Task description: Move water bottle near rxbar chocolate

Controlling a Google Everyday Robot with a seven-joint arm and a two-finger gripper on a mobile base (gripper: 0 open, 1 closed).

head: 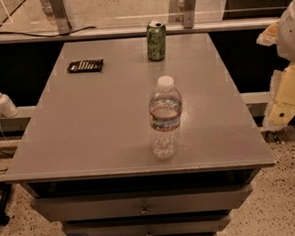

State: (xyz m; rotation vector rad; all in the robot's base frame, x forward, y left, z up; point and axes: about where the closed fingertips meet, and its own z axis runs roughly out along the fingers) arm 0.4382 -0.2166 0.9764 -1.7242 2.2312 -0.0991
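The water bottle (165, 117) stands upright on the grey table (88, 133), near the front edge and a little right of centre. It is clear and ribbed, with a white cap and a band label. The rxbar chocolate (85, 66) lies flat at the back left of the table, a dark bar with pale lettering. My gripper (283, 106) hangs at the right edge of the view, beside the table's right side, well apart from the bottle and holding nothing that I can see.
A green soda can (156, 40) stands at the back of the table, right of the bar. A small white pump bottle (3, 102) sits on a ledge to the left. Drawers (143, 204) are below the tabletop.
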